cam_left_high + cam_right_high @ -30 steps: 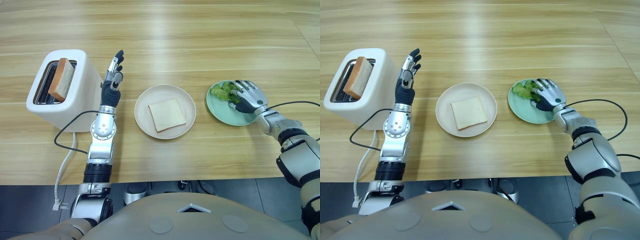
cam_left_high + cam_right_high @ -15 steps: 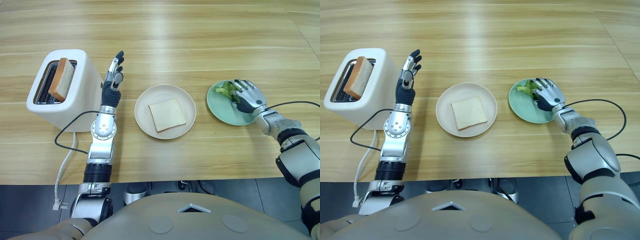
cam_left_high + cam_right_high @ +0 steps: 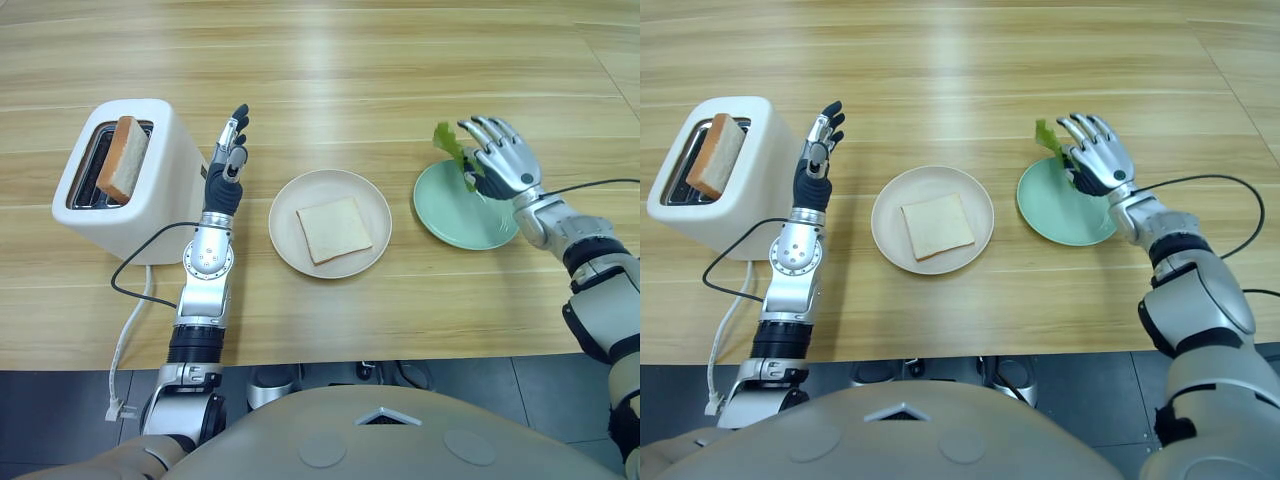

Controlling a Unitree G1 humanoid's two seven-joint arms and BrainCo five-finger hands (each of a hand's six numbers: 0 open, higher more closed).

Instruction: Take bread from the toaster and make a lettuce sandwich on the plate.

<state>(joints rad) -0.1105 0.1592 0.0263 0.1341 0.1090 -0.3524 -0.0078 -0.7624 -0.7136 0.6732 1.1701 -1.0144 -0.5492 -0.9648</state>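
The wooden table (image 3: 400, 60) carries everything in a row across the robot's front: the white toaster (image 3: 150, 215) at its left, the beige plate (image 3: 285, 200) in the middle and the green plate (image 3: 455, 218) at its right. One slice of bread (image 3: 124, 158) stands tilted in the toaster's slot, and a second slice (image 3: 333, 229) lies flat near the centre of the beige plate. The lettuce (image 3: 452, 150) hangs in the air over the far left edge of the green plate, pinched in the right hand (image 3: 503, 160). The step in hand looks like carrying that leaf to the slice on the beige plate. To do it well, I would keep the leaf high enough to pass the beige plate's rim, travel toward the robot's left, and bring it down over the middle of the slice before loosening the hold, so the limp leaf drapes on the bread and not over the rim. The pinch seems to take only one end of the leaf, so a quick swing could shake it free. The right hand is raised with its back toward the camera, thumb and index finger pinching the leaf and the other fingers stretched out clear of it. The left hand (image 3: 229, 155) stands upright just beside the toaster, fingers straight and holding nothing
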